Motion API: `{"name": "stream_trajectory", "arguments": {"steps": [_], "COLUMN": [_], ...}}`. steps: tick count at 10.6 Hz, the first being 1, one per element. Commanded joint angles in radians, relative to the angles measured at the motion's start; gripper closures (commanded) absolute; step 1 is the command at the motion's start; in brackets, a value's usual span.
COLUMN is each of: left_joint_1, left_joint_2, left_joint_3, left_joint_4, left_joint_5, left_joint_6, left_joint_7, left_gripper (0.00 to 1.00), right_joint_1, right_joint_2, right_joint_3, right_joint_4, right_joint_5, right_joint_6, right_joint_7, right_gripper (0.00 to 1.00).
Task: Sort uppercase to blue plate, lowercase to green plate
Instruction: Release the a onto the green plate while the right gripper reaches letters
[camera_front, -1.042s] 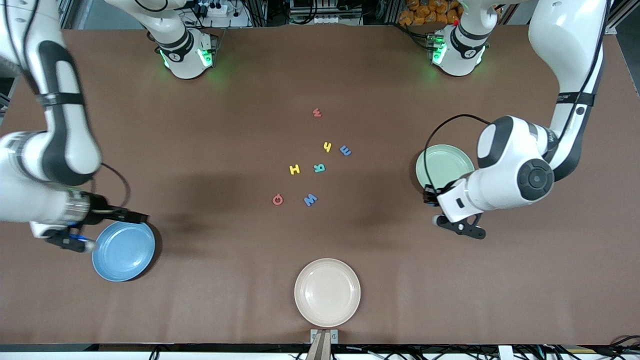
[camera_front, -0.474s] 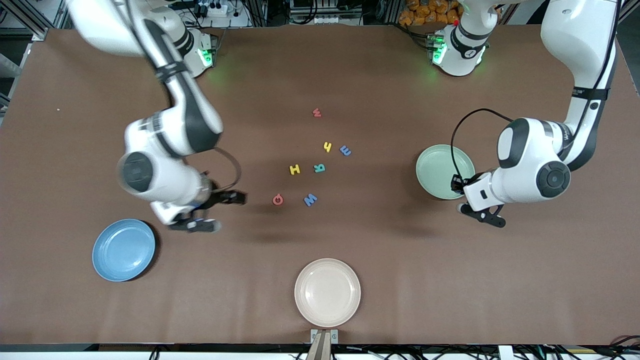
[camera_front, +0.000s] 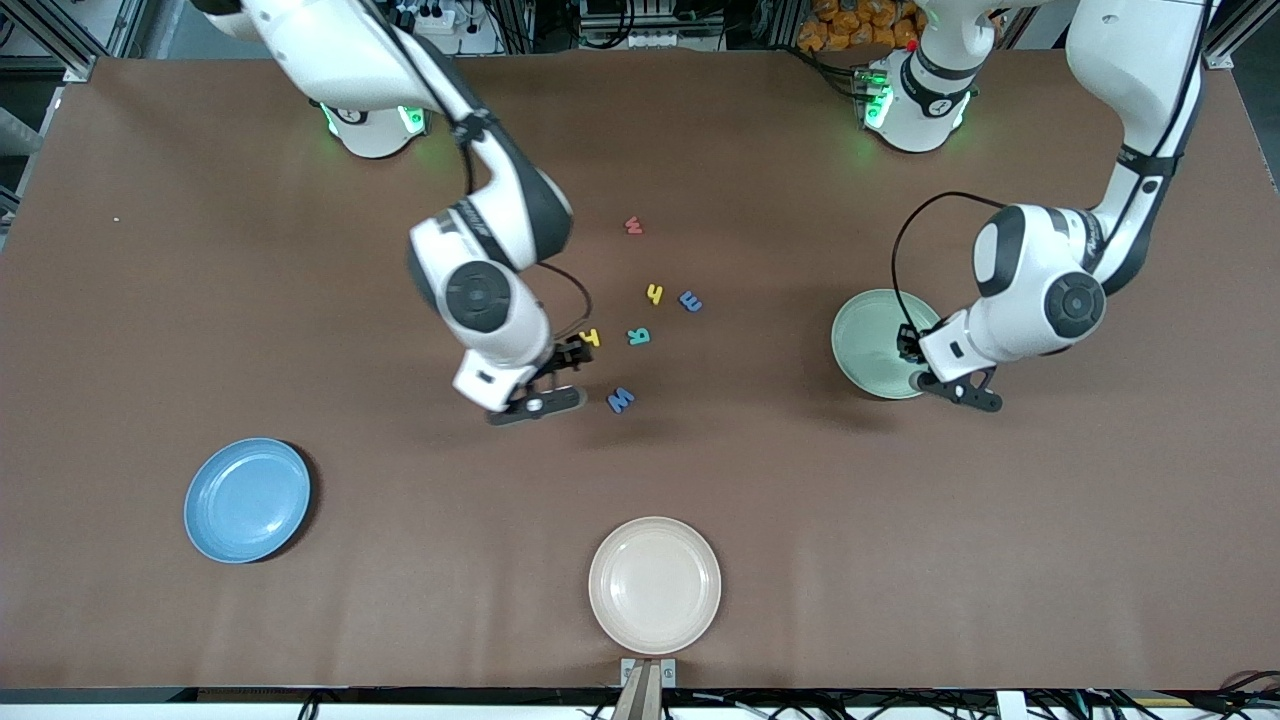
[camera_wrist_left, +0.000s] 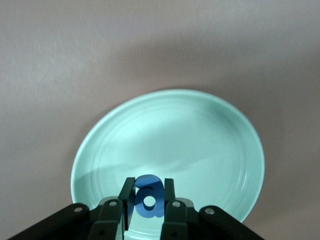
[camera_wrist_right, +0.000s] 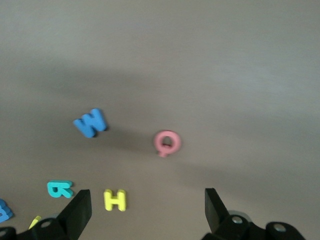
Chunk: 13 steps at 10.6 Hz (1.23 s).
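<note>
Left wrist view: left claw (camera_wrist_left: 148, 200) pinches the blue a (camera_wrist_left: 148, 197) above the green plate (camera_wrist_left: 200, 135). Right claw (camera_wrist_right: 145, 207), spread wide, hovers over the red Q (camera_wrist_right: 167, 142).

High front camera, 2 wrist close-ups

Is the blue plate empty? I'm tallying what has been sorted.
Yes, the blue plate shows only its bare glossy surface, with no letter on it.
</note>
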Motion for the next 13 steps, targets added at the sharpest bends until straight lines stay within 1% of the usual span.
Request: {"name": "stream_trajectory", "arguments": {"steps": [1,2,3,4,5,7,8,10,12,13], "left_joint_1": [-0.007,-0.007,-0.009,-0.009,-0.009,-0.012,-0.01,-0.012,-0.006,-0.007], "left_joint_2": [-0.044,-0.046,-0.044,-0.05,-0.056,-0.06,-0.06,-0.046,-0.043,-0.046], "left_joint_3": [0.007,0.009,0.009,0.009,0.012,0.015,0.015,0.015,0.019,0.022], "left_joint_4": [-0.07,-0.081,-0.079,-0.076,-0.073,-0.056,-0.037,0.014,0.054,0.063], "left_joint_5": [-0.034,-0.029,-0.028,-0.028,-0.028,-0.026,-0.026,-0.025,-0.025,-0.028], "left_joint_6": [0.028,0.029,0.029,0.028,0.028,0.028,0.025,0.015,-0.007,-0.027], "left_joint_7": [0.014,0.014,0.014,0.008,0.005,-0.009,-0.013,-0.032,-0.038,-0.088], "left_gripper": [0.72,0.55,0.31,0.17,0.0,0.0,0.0,0.0,0.0,0.0], "right_joint_1": [0.083,0.116,0.146,0.177,0.199,0.22,0.225,0.227,0.237,0.24], "right_joint_2": [0.066,0.093,0.108,0.125,0.136,0.143,0.143,0.145,0.145,0.151], "right_joint_3": [-0.005,-0.005,-0.005,-0.005,-0.005,-0.005,-0.005,-0.005,-0.005,-0.005], "right_joint_4": [0.017,0.018,0.017,0.018,0.017,0.007,0.006,-0.017,-0.084,-0.094], "right_joint_5": [-0.012,-0.012,-0.012,-0.015,-0.014,-0.011,-0.011,-0.009,-0.011,-0.009], "right_joint_6": [0.101,0.116,0.12,0.126,0.147,0.178,0.178,0.192,0.3,0.317], "right_joint_7": [-0.017,-0.007,0.022,0.052,0.075,0.094,0.138,0.154,0.181,0.181], "right_gripper": [0.0,0.0,0.0,0.0,0.0,0.0,0.0,0.0,0.0,0.0]}}
